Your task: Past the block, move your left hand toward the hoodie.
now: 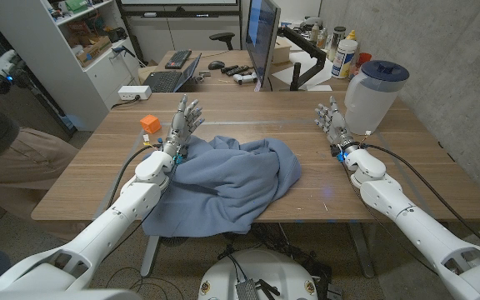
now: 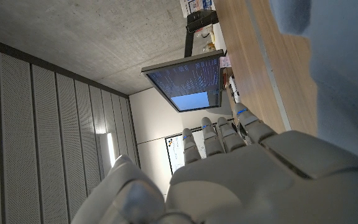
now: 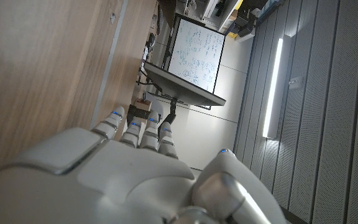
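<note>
The blue hoodie (image 1: 232, 183) lies crumpled near the front edge of the wooden tabletop (image 1: 407, 154), and it serves as the reference for all positions here. The left hand (image 1: 183, 123) stands at the hoodie's far-left edge, just beside the fabric, with its fingers (image 1: 188, 110) extended, slightly apart and holding nothing. The orange block (image 1: 148, 123) sits just beyond the hoodie's left corner, beside the left hand on its outer side. The right hand (image 1: 332, 121) stands well apart from the hoodie on the opposite side, fingers likewise extended and empty, next to a translucent pitcher with a dark blue lid (image 1: 373, 96). The step appears nearly complete: the left hand is judged already level with or past the block. To finish well, bring the hand inward over the fabric at low speed, keep the fingers loose, and avoid sweeping outward where the wrist could knock the block. The head view gives the layout of block, hand and hoodie together. The left wrist view adds a close look at hoodie fabric (image 2: 347, 68) beside the left hand (image 2: 241, 168) and a monitor (image 2: 188, 84) beyond. The right wrist view shows the right hand (image 3: 123, 168) over bare tabletop (image 3: 42, 68).
</note>
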`<state>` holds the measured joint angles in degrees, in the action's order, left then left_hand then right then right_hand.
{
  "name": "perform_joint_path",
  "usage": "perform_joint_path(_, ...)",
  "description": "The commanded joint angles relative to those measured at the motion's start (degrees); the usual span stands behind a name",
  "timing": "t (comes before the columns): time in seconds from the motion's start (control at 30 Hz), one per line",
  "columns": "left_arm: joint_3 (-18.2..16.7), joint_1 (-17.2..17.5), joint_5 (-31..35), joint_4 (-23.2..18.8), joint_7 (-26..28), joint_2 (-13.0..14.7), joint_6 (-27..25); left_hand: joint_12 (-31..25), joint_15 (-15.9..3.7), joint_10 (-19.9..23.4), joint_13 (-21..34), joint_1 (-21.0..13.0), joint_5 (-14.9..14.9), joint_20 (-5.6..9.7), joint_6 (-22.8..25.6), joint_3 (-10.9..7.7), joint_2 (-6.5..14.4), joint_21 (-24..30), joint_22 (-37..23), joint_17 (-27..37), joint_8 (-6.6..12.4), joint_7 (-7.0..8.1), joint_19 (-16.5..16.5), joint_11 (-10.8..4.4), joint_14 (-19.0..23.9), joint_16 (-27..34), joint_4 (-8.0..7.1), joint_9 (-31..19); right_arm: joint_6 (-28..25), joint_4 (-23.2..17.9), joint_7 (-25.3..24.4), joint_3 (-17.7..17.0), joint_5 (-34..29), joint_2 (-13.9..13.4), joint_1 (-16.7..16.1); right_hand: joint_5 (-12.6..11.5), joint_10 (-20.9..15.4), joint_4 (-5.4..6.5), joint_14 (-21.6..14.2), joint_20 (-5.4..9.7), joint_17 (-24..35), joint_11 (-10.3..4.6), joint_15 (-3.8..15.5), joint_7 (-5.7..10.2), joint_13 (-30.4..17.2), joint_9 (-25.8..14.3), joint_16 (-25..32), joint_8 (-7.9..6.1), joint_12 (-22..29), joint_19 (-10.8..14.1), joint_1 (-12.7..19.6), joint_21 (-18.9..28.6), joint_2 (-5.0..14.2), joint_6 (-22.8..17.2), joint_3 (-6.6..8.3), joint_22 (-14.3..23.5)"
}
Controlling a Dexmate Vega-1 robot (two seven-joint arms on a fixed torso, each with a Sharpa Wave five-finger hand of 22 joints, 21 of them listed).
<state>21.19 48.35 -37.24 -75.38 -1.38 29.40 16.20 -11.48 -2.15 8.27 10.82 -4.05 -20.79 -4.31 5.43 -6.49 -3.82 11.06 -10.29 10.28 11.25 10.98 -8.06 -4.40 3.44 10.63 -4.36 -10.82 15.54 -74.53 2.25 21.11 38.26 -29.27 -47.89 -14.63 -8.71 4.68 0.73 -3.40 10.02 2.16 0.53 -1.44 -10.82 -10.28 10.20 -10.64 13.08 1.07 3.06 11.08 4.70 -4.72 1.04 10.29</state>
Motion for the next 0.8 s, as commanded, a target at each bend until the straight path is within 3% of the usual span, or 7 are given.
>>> perform_joint_path(0.03,-0.1,0.18,0.02,-0.81,0.4,0.31,-0.46,-0.36,-0.85,0.5,0.21,-0.58,-0.38,0.05,-0.04,-0.42,0.16,0.33,-0.18,0.17,0.38,0.47,-0.41,0.27,0.45,0.25,-0.04,-0.28,-0.72,-0.05,0.86,-0.33,1.14,0.12,0.38,-0.34,-0.48,0.32,-0.13,-0.4,0.31,0.11,0.57,-0.05,-0.16,-0.31,0.36,-0.37,0.27,0.09,-0.01,0.41,1.1,-0.63,-0.01,0.24)
perform_joint_path(0.37,0.05,-0.09,-0.18,-0.49,-0.1,0.09,-0.46,-0.37,-0.84,0.55,0.21,-0.61,-0.38,0.14,0.02,-0.34,0.23,0.42,-0.19,0.17,0.38,0.49,-0.59,0.26,0.45,0.26,0.0,-0.28,-0.6,-0.02,0.57,-0.45,1.15,0.1,0.01,-0.37,-0.49,0.29,-0.16,-0.42,0.31,0.09,0.52,-0.06,-0.16,-0.31,0.37,-0.4,0.27,0.05,0.08,0.4,1.22,-0.73,0.06,0.24)
perform_joint_path(0.8,0.22,0.69,0.98,-3.19,1.27,1.0,-1.03,-0.23,-0.67,0.21,0.21,-0.76,-0.39,0.03,-0.07,-0.24,0.23,0.24,-0.18,0.17,0.32,0.35,-0.07,0.33,-0.17,0.05,0.16,-0.28,0.39,0.1,0.3,-0.5,0.77,0.41,0.02,-0.37,-0.48,0.25,-0.1,-0.45,0.3,0.1,0.5,-0.11,-0.16,-0.32,0.34,-0.4,0.25,0.01,0.18,0.39,1.32,-0.77,0.13,0.24)
